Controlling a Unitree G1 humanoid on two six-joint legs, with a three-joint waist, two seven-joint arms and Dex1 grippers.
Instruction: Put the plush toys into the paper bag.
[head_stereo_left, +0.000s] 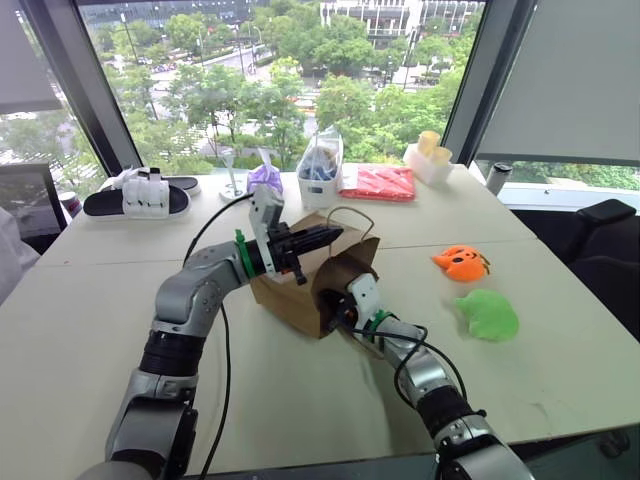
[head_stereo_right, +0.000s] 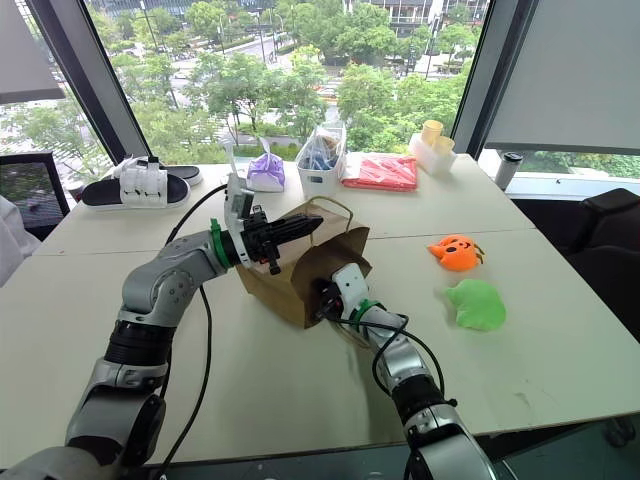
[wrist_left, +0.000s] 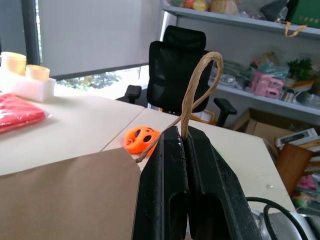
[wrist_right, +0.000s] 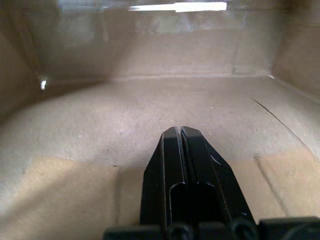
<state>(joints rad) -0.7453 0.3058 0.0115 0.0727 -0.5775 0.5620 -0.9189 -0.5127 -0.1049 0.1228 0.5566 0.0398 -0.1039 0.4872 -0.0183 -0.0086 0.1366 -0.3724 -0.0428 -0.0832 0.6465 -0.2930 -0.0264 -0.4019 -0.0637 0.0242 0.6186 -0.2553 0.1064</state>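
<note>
Bag (head_stereo_left: 290, 295) lies on its side, my right gripper (wrist_right: 181, 131) inside it, pressed together, empty. Left gripper (wrist_left: 186, 137) clamps a handle (wrist_left: 200, 82). Pumpkin (head_stereo_left: 461, 262) and green toy (head_stereo_left: 488, 314) lie outside on table (head_stereo_left: 300, 400).

The paper bag (head_stereo_left: 300, 295) is brown kraft paper, matt and creased, with a faintly fibrous inner face and a handle (wrist_left: 197, 85) of tan twisted paper cord. The fingers (wrist_left: 172, 190) pinching that cord are smooth black plastic with a dull sheen. Both plush toys, the orange one (head_stereo_left: 462, 262) and the green one (head_stereo_left: 488, 314), look like soft cloth. The table (head_stereo_left: 300, 400) has a smooth, pale, slightly satin top. The red packet (head_stereo_left: 378, 182) behind looks glossy and crinkled, like plastic film.
</note>
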